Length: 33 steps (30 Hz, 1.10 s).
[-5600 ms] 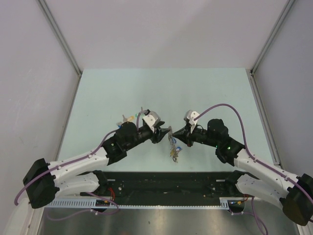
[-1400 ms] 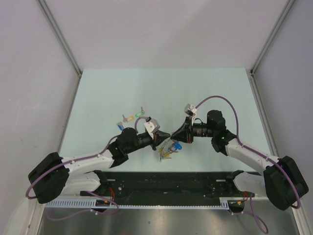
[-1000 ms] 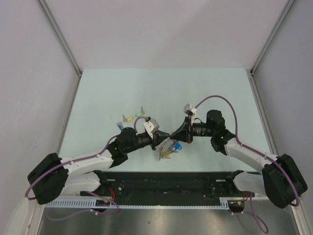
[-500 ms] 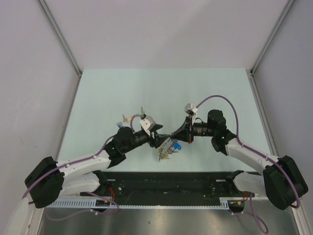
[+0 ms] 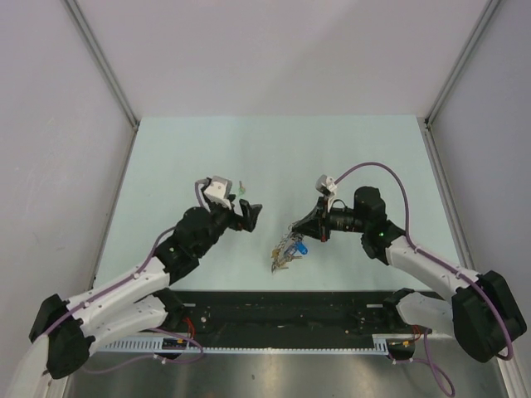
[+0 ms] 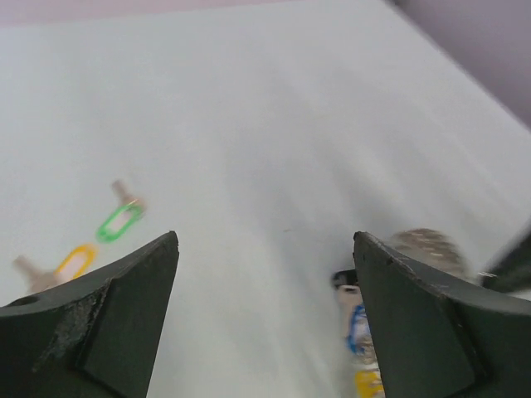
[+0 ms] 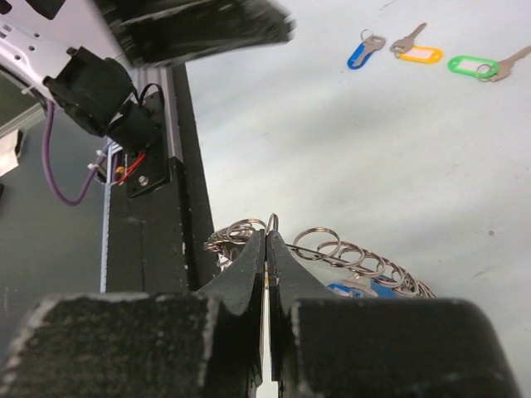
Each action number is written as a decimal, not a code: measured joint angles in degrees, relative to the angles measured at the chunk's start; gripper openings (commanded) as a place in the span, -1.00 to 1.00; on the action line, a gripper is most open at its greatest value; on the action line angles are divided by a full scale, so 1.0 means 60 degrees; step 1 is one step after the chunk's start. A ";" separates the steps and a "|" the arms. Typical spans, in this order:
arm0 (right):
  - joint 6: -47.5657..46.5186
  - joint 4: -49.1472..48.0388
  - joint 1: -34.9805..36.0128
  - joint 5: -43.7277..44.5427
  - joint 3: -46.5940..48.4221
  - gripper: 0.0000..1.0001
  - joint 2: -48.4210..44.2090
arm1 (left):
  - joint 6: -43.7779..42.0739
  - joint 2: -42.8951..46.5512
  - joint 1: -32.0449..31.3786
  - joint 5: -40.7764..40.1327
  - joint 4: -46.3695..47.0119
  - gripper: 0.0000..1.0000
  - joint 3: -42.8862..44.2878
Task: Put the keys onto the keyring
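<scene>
Keys (image 7: 419, 54) tagged blue, orange and green lie in a row on the table (image 5: 373, 157), near the left gripper (image 6: 264, 240), whose jaws are spread wide around nothing. The right gripper (image 7: 267, 240), pressed together, pinches the keyring (image 7: 348, 253), apart from them.

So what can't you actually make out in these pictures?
Top view: the keys are mostly hidden under the left gripper; the keyring is too small to count what hangs on it.
Left wrist view: the keyring is blurred and partly behind a finger.
Right wrist view: the right gripper covers the keyring's near part.
</scene>
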<state>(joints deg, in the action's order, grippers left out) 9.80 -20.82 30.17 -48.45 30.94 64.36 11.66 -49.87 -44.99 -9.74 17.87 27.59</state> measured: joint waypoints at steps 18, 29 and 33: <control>-0.0670 0.0823 -0.0007 0.0495 0.0000 -1.00 -0.0736 | 0.1636 -0.3472 0.6455 0.0182 -0.3938 0.11 0.1679; -0.0725 0.0929 -0.0004 0.0419 0.0000 -1.00 -0.0805 | -0.1515 -0.5282 0.7155 0.2477 -0.4506 -0.21 0.3020; -0.0729 0.0929 -0.0004 0.0408 0.0000 -1.00 -0.0805 | -0.2051 -0.6393 0.7158 0.2947 -0.5078 -0.31 0.3767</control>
<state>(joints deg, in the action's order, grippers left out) 5.43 -15.25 30.15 -46.00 30.94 59.53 -0.64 -88.23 -2.04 7.94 -12.60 50.19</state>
